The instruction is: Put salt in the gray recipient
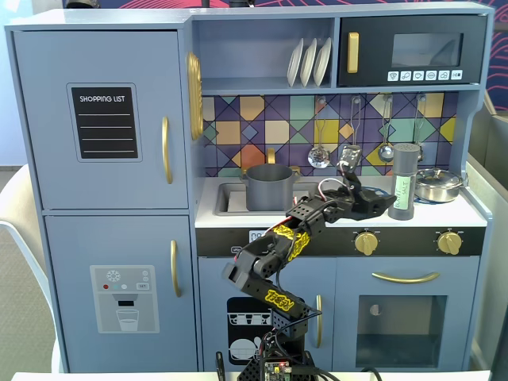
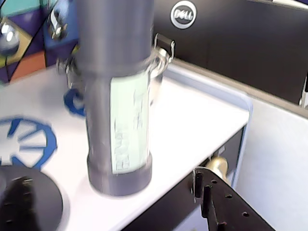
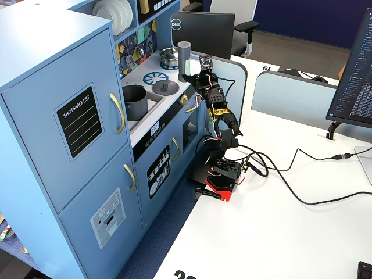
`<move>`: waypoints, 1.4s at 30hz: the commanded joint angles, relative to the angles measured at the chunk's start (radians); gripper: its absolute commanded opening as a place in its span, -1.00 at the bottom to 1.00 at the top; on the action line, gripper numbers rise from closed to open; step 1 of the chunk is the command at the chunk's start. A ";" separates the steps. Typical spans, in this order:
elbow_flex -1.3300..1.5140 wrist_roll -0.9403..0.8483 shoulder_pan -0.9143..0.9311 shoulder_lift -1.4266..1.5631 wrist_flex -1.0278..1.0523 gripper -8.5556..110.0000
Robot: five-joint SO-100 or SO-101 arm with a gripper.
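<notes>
The salt shaker, dark gray with a pale green label, stands upright on the white counter right of the sink. It fills the middle of the wrist view and also shows in the other fixed view. My gripper is open just left of it. In the wrist view one finger shows at the lower left and one at the lower right; the shaker's base stands between and just ahead of them, untouched. The gray pot sits in the sink to the left, empty.
A shiny steel pan stands right behind the shaker. A flat gray lid with a knob lies on the counter between pot and shaker. Utensils hang on the tiled back wall. The counter's front edge is close under the jaws.
</notes>
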 commanded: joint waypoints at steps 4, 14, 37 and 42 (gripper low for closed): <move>-0.178 0.031 0.009 -0.153 -0.067 0.09; -0.321 0.037 -0.006 -0.411 -0.258 0.14; -0.680 0.002 -0.060 -0.796 -0.362 -0.04; -0.710 -0.005 -0.061 -0.838 -0.364 -0.09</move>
